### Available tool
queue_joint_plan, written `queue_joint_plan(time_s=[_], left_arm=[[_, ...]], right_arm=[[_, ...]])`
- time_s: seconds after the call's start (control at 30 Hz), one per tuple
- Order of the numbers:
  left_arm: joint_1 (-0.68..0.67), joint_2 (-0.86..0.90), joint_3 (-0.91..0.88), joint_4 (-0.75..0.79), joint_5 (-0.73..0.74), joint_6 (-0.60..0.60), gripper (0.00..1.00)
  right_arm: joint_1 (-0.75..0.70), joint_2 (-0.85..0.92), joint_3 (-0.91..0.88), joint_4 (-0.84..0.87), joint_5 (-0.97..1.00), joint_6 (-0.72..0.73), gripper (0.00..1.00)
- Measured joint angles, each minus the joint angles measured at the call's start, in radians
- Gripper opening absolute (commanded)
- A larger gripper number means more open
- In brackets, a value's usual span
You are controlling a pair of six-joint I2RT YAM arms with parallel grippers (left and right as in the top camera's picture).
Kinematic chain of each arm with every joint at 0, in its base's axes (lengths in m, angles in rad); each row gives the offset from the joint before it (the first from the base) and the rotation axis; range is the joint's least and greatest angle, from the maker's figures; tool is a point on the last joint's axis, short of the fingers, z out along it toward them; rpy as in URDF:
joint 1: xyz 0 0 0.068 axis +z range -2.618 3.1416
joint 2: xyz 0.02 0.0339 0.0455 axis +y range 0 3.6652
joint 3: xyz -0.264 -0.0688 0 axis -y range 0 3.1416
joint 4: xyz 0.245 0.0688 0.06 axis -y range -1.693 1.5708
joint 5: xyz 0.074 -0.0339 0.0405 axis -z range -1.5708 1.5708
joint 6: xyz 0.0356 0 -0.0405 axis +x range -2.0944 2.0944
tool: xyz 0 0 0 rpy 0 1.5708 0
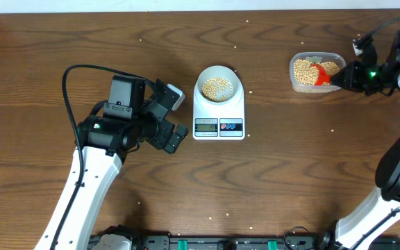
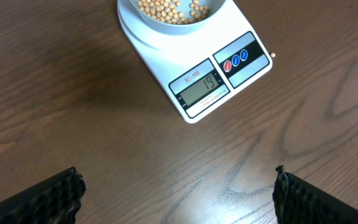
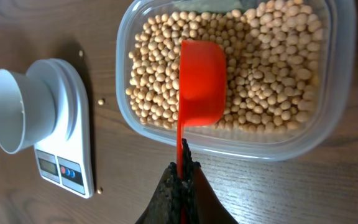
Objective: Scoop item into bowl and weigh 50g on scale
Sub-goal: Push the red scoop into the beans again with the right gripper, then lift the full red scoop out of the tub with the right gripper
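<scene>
At the tub (image 3: pixel 328 124) edge, your right hand (image 3: pixel 182 163) is clamping the red scoop (image 3: pixel 202 81) (lying on the beans (image 3: pixel 266 68)); your left hand (image 2: pixel 179 193) is hovering, spread apart, near the scale (image 2: pixel 166 65).

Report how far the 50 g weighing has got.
Done: the bowl sits on the scale with some beans in it; the display reads 19. In hand: the right gripper, shut on the red scoop, has it in the tub of beans, seemingly empty. The left gripper is open, idle. Left: more scoops until 50.
</scene>
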Motion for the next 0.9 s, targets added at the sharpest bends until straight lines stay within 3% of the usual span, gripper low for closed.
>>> queue_joint_plan(time_s=[0.9], left_arm=[[0.0, 0.0, 0.0, 0.0, 0.0, 0.0, 0.99]], right_arm=[[-0.06, 0.0, -0.023, 0.134, -0.311, 0.09, 0.01]])
